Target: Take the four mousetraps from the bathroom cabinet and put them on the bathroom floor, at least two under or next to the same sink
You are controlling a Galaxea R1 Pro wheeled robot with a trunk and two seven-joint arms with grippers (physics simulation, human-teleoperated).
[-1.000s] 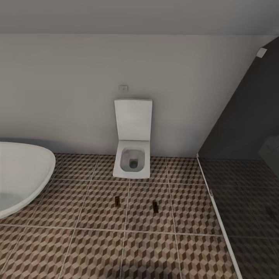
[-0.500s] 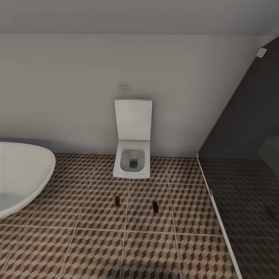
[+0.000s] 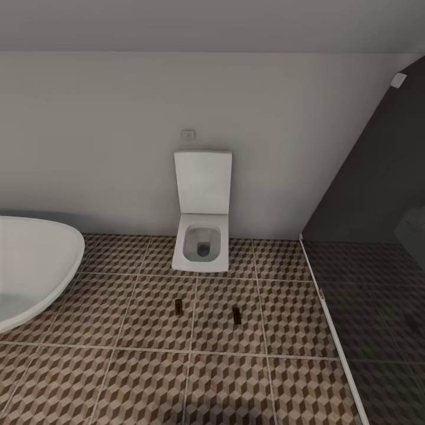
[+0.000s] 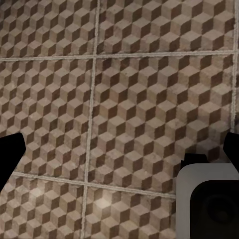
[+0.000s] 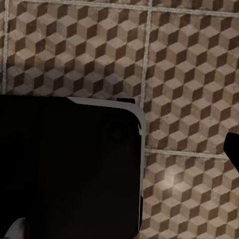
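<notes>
Two mousetraps [image 3: 177, 305] [image 3: 236, 315] flat on bathroom floor [image 3: 147, 378], centre frame, apart, in front of toilet [image 3: 202, 236], tub [image 3: 29, 265] at left, left pincer [image 4: 119, 149] fingers spread wide, right pincer [image 5: 234, 149] state can't tell

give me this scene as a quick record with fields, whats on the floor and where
room: bathroom, cube-pattern tiled floor
mousetraps on floor: two, one left, one right, apart, both in front of the toilet
bathtub: white rim at the head view's left
dark glass panel: at the right
left gripper: fingers wide apart over bare tiles, holding nothing
right gripper: state unclear
</notes>
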